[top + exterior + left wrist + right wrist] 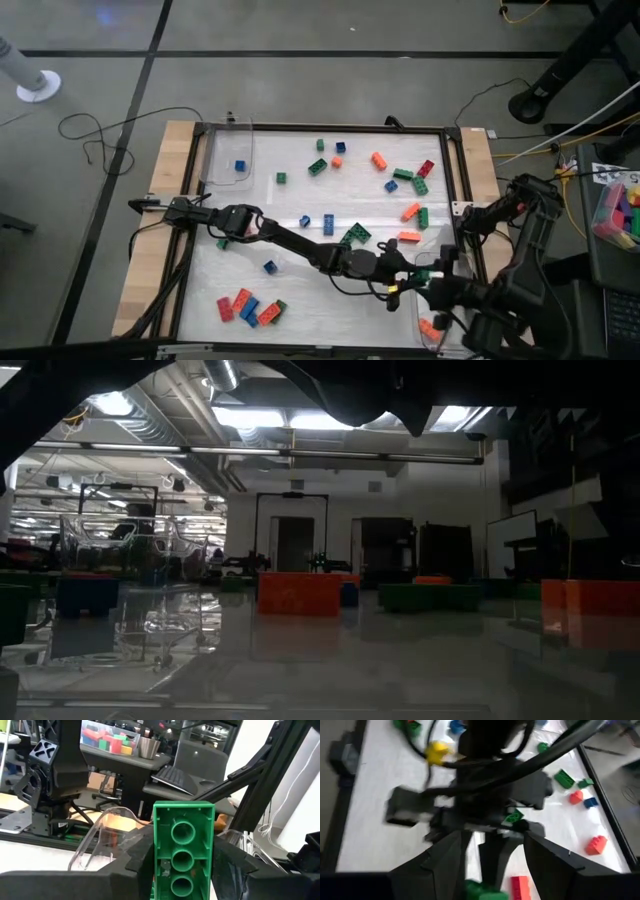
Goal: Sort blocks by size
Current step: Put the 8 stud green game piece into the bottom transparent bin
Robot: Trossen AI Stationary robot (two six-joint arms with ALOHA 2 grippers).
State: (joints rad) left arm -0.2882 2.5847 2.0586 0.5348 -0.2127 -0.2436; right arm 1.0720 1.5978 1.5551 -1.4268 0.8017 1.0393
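A long green block (183, 835) is in my left gripper (183, 870), which is shut on it. Its hollow underside with three round tubes faces the wrist camera. In the high view my left arm reaches across the table, its gripper (416, 272) at the near right beside a clear container (436, 322) that holds an orange block (430, 328). My right gripper (495, 845) hovers open just above and near the left one (512, 817), nothing between its fingers. More blocks (400, 175) lie scattered on the white mat. My left gripper pinches the green block's two long sides (157, 855) between its two fingers (134, 857). The fingers come in level and lie across the block. The block stands on end in the hold, lifted clear of the table, its upper end (183, 807) free above the fingers.
A second clear container (232, 155) at the far left holds a blue block (240, 166). A cluster of red, blue and orange blocks (248, 308) lies at the near left. The black frame (455, 180) borders the mat. A bin of bright blocks (618, 210) sits off the table's right side.
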